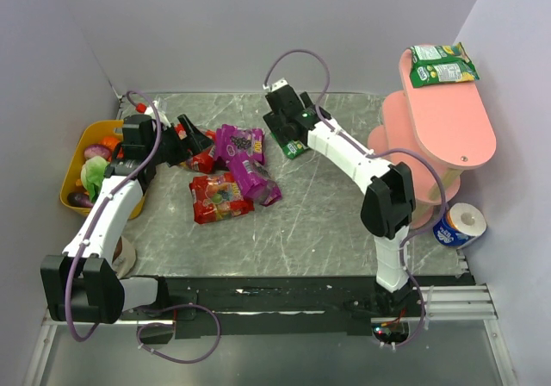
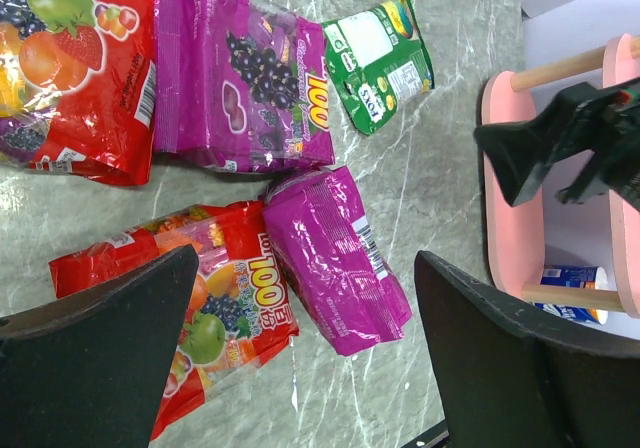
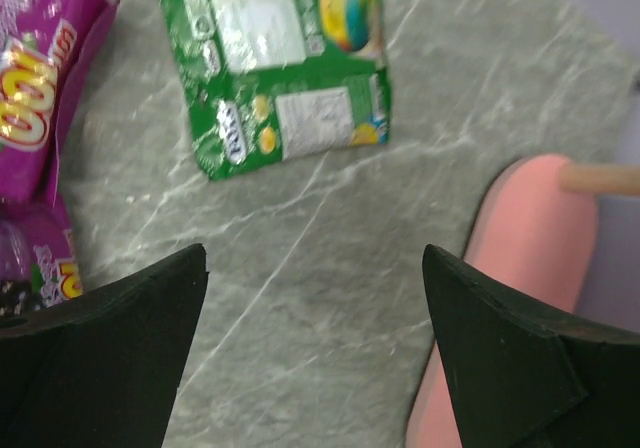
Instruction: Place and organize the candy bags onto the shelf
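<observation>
The pink shelf (image 1: pixel 469 119) stands at the right, with a green candy bag (image 1: pixel 443 65) on its top board. Another green bag (image 1: pixel 294 149) lies flat on the table just beyond my right gripper (image 1: pixel 284 132), which hovers open and empty; the right wrist view shows the bag (image 3: pixel 280 78) ahead of the gripper (image 3: pixel 314 253) and the shelf (image 3: pixel 530 238) to the right. Two purple bags (image 1: pixel 239 142) (image 1: pixel 256 179) and two red bags (image 1: pixel 219 198) (image 1: pixel 200 158) lie mid-table. My left gripper (image 1: pixel 196 143) is open above them (image 2: pixel 307 256).
A yellow bowl (image 1: pixel 73 183) of toy vegetables sits at the left wall. A blue-and-white paper roll (image 1: pixel 459 225) stands at the foot of the shelf. Walls close the back and both sides. My right gripper (image 2: pixel 580 138) shows in the left wrist view.
</observation>
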